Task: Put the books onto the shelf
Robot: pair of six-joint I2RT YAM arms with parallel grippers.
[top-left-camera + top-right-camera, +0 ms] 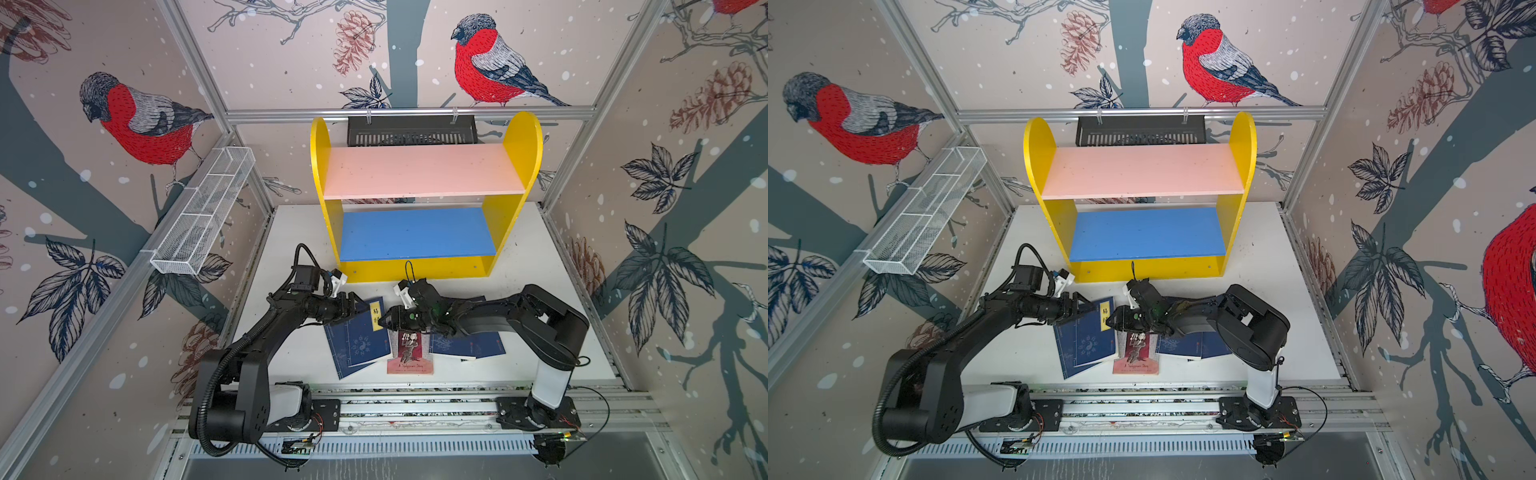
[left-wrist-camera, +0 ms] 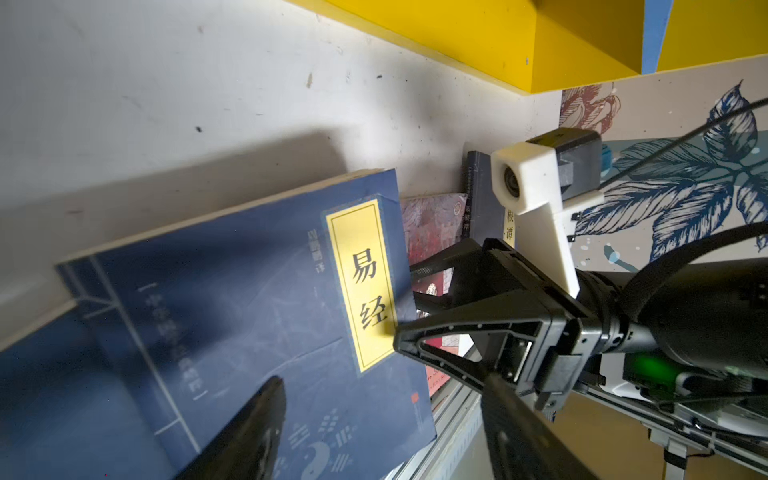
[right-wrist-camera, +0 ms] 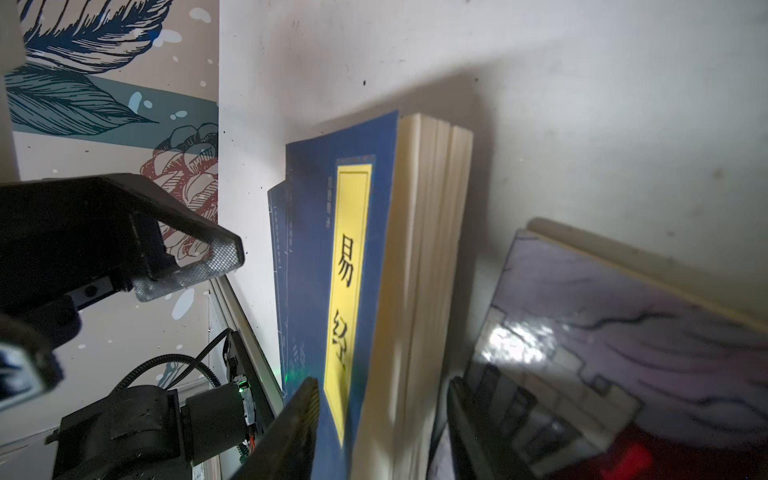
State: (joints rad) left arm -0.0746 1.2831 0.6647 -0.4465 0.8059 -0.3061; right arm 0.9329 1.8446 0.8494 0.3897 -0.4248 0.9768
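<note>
Right gripper (image 1: 383, 322) straddled raised navy book (image 1: 359, 343) edge, lower centre of frame, grip unclear; left gripper (image 1: 358, 306) stood wide open over its corner.

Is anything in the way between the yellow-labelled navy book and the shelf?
Nothing visible does. In both top views only bare table lies between the navy book and the shelf, and its blue board and pink board hold nothing.

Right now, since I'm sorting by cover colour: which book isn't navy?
The red-and-grey book with the cartoon figure, lying between the navy books; it alone has no navy cover.
</note>
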